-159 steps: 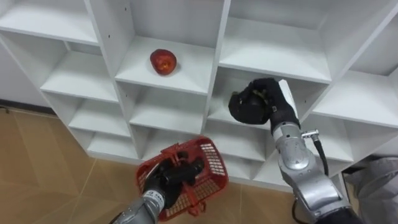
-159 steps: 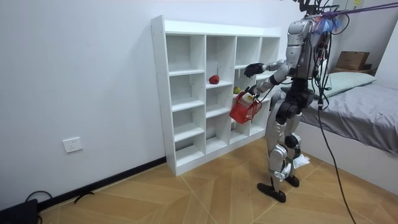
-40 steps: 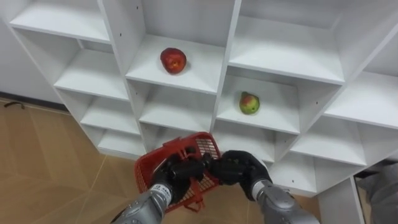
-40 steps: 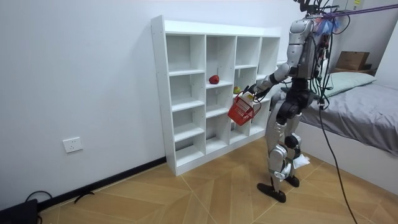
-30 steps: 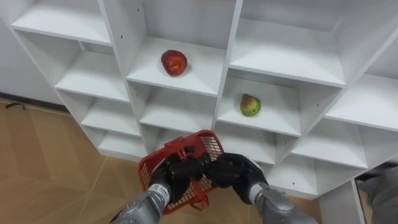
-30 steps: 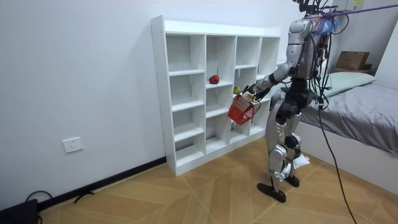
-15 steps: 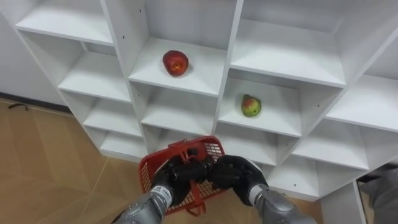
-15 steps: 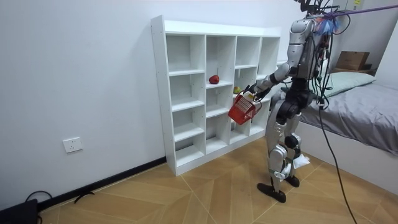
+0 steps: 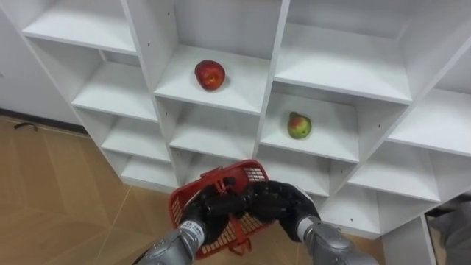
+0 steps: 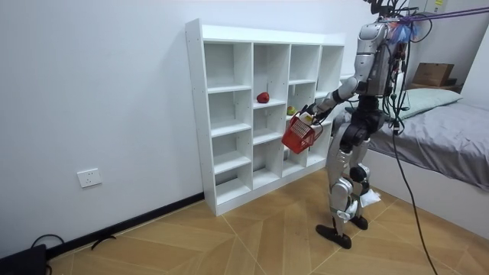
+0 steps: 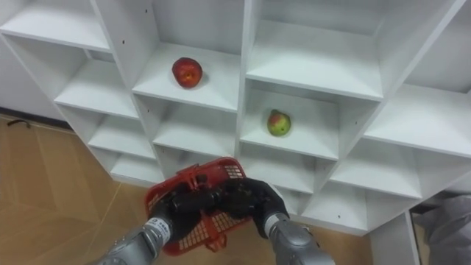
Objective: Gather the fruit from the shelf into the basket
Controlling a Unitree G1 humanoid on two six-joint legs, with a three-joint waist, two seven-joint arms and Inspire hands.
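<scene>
My left hand (image 9: 200,215) has its fingers clamped on the red basket (image 9: 252,174), lower centre. My right hand (image 9: 285,203) is beside it; its fingers are partly open. Next I'd take hold of the basket with my right hand.

No text, label or number is legible anywhere.

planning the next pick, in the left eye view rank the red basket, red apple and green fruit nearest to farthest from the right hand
1. red basket: right at the right hand, low centre.
2. green fruit: just above the hand.
3. red apple: higher still, up and to the left.
</scene>
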